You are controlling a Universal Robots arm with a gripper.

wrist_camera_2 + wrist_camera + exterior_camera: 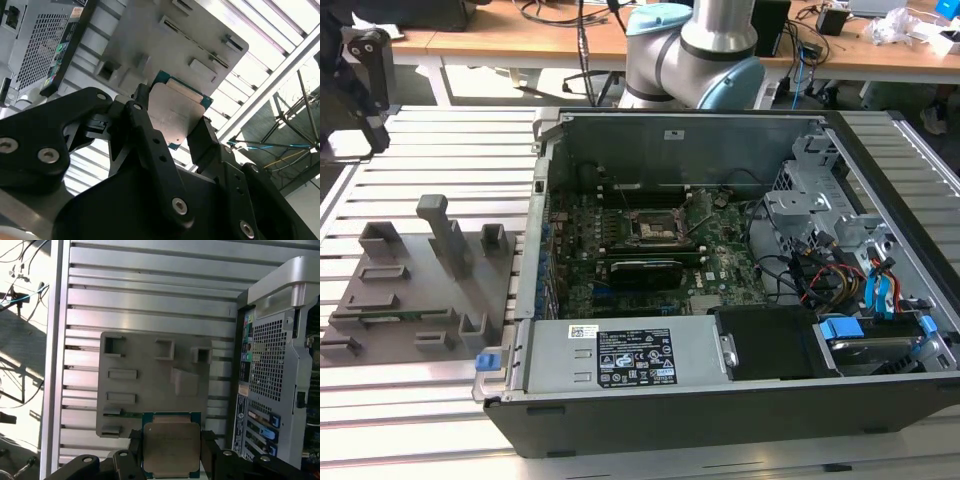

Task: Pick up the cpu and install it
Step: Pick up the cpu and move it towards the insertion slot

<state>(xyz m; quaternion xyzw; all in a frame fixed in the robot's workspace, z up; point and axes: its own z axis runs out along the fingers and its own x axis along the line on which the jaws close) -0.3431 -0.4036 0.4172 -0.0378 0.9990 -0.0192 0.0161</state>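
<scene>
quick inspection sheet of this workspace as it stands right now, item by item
surface: slotted metal table carrying the open computer case and the grey tray.
job's things: the cpu is held over the tray; the motherboard socket sits inside the case.
clutter: a green memory stick in the tray; loose cables and a plastic bag on the desks behind.
grippers: gripper shut on the cpu, one finger on each side.
cables: red, blue and black wiring inside the case, at the exterior view's right.
surroundings: wooden desks behind the table; arm base behind the case.
</scene>
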